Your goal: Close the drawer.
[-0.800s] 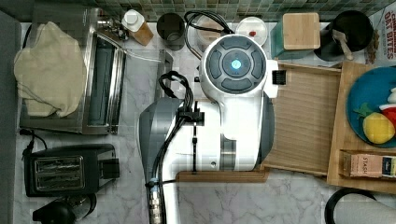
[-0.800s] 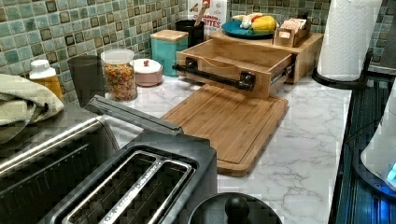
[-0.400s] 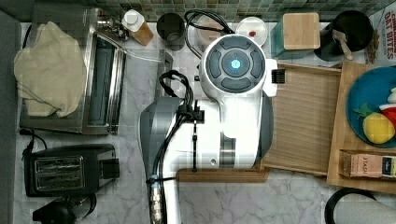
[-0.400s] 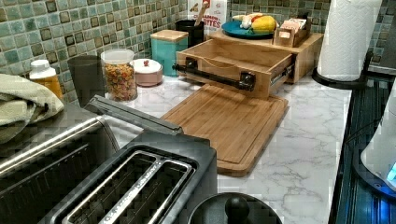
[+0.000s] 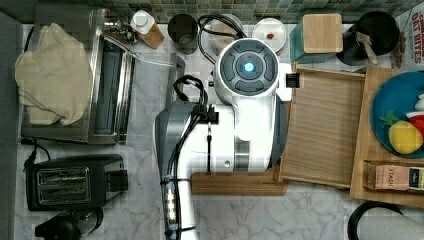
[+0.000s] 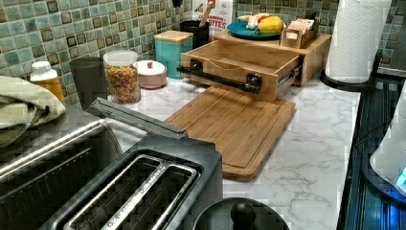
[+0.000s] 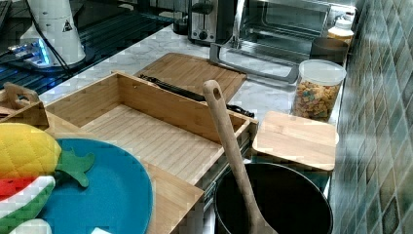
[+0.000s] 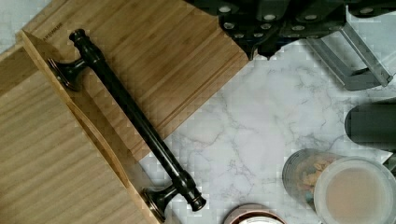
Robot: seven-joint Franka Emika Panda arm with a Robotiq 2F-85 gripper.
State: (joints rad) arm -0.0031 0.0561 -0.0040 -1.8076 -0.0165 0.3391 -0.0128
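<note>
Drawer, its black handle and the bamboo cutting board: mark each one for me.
drawer (image 5: 322,127), top view, on its grained bottom.
black handle (image 8: 133,114), wrist view, on the middle of the bar.
bamboo cutting board (image 6: 237,127), left view, on its flat top.

Evenly and brightly lit from overhead, with soft short shadows under the drawer handle, mild glare on the marble counter, blocky compression smearing along edges, and a softly defocused toaster up close.

Toaster near cutting board — cereal jar by the tiles.
</note>
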